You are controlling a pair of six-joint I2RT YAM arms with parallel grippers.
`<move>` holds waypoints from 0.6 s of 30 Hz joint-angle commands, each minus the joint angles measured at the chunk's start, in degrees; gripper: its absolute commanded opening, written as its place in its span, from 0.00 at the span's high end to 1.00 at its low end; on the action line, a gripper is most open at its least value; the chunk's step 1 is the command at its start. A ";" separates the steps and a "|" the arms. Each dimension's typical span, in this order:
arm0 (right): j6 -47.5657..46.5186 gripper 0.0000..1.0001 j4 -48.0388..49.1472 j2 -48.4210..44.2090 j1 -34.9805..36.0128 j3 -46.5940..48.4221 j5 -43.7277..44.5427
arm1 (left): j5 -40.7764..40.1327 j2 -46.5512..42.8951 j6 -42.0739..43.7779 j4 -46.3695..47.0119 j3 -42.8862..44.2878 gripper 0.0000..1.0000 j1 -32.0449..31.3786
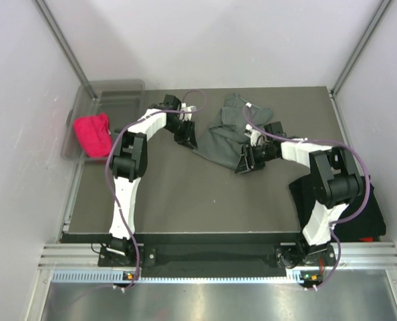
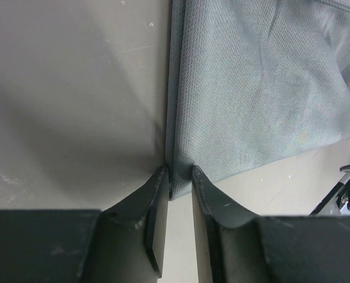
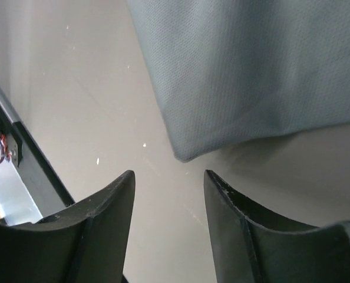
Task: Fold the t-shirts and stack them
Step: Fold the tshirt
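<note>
Dark grey t-shirt [image 1: 228, 130]: lies crumpled on the table, toward the far edge and a little right of the middle. One part is bunched toward the far edge, and the wider part spreads flatter toward the middle of the table.
Left tool [image 2: 178, 174]: narrow. Its two fingers are closing on, but not yet pinching, a doubled edge of the grey cloth between their tips, and the cloth fans out beyond them over the table. From above, this tool sits at the shirt's left edge.
Right tool [image 3: 169, 177]: wide, the fingers well apart with nothing between them. It hangs just above the table, and a corner of the grey shirt lies just ahead of the tips without touching either one. From above, this tool is at the near edge of the shirt.
Black t-shirts [image 1: 369, 214]: folded flat and lying at the right edge near the near right corner, partly hidden behind the right arm. How many lie there cannot be told.
Bin [image 1: 115, 90]: clear plastic, at the far left corner, well apart from the grey shirt.
Pink cloth [image 1: 93, 134]: bundled inside the bin, at its near end.
Table [image 1: 185, 200]: dull grey-brown and flat. Both arms reach across it from the near edge.
</note>
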 commanded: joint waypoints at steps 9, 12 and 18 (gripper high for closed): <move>0.65 0.48 3.12 4.25 0.82 4.59 0.16 | 2.49 -1.99 0.58 -1.89 -1.14 0.66 0.26; 0.21 0.48 3.12 3.63 0.90 3.97 0.34 | 2.49 -2.52 0.76 -2.24 -2.45 0.92 0.17; -1.19 0.48 2.07 -0.92 0.20 1.69 1.04 | 2.49 -5.15 0.85 -1.54 -7.19 1.00 -0.44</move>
